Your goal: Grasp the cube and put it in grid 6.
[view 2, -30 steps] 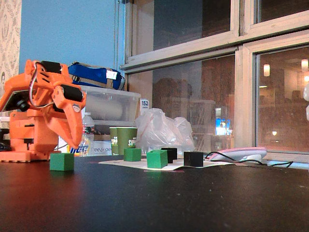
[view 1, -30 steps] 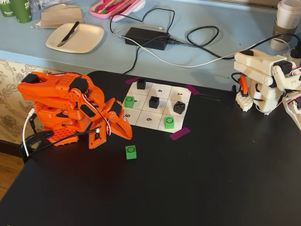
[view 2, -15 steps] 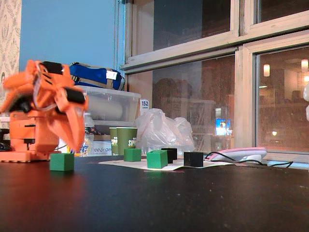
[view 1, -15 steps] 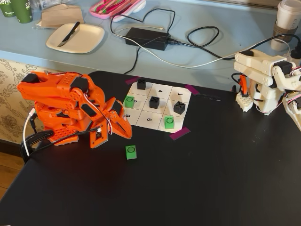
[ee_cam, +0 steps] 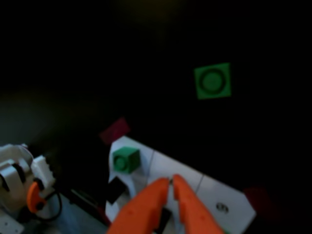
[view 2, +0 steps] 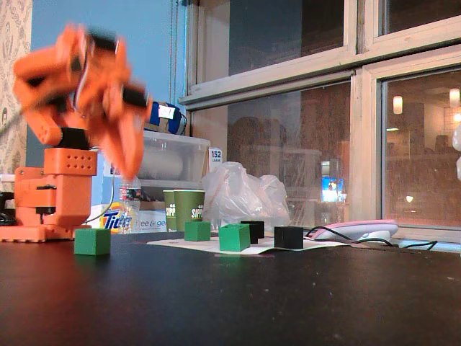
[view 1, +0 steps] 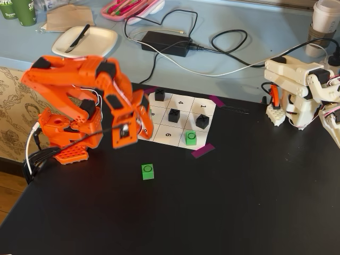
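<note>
Green cube [view 1: 148, 171] is sitting on your desk [view 1: 239, 212], well apart from your closed, empty claw [ee_cam: 171, 181].

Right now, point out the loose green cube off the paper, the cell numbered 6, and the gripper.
green cube [view 1: 148, 171]: a fixed view, on its top face with the ring.
cell numbered 6 [view 1: 168, 135]: a fixed view, on the printed numeral.
gripper [ee_cam: 171, 181]: wrist view, where the orange fingertips meet.

Matt black table [view 1: 223, 202], smooth; orange plastic gripper [ee_cam: 171, 181], slightly glossy; flat white paper grid [view 1: 182, 118] with purple tape corners [view 1: 202, 150]; matt green cube [view 1: 148, 171]; cream plastic second arm [view 1: 297, 85]
</note>
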You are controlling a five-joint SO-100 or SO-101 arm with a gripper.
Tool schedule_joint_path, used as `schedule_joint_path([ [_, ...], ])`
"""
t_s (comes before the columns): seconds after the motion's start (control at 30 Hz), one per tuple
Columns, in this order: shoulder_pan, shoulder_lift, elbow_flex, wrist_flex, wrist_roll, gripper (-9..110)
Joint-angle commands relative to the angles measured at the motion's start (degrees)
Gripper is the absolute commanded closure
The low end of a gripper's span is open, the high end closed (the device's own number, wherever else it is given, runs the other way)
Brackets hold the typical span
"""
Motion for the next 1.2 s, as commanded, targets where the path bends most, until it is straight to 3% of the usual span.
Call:
schedule_joint_path([
  [0.0, 0.44, -8.35, -16.44, 10.81, -6.5, 101],
  [0.13, 3.69, -16.7, -23.91, 17.31, -17.84, 101],
  [0.27, 10.37, -22.24, -24.7, 15.64, -25.14, 101],
  [0.67, 15.03, -31.29, -34.45, 22.32, -27.95, 101],
  [0.93, 16.52, -31.11, -40.17, 29.0, -31.11, 79],
  [1.03, 18.54, -31.2, -34.8, 25.49, -31.11, 70],
  [1.17, 20.65, -31.2, -27.6, 20.3, -31.46, 66],
])
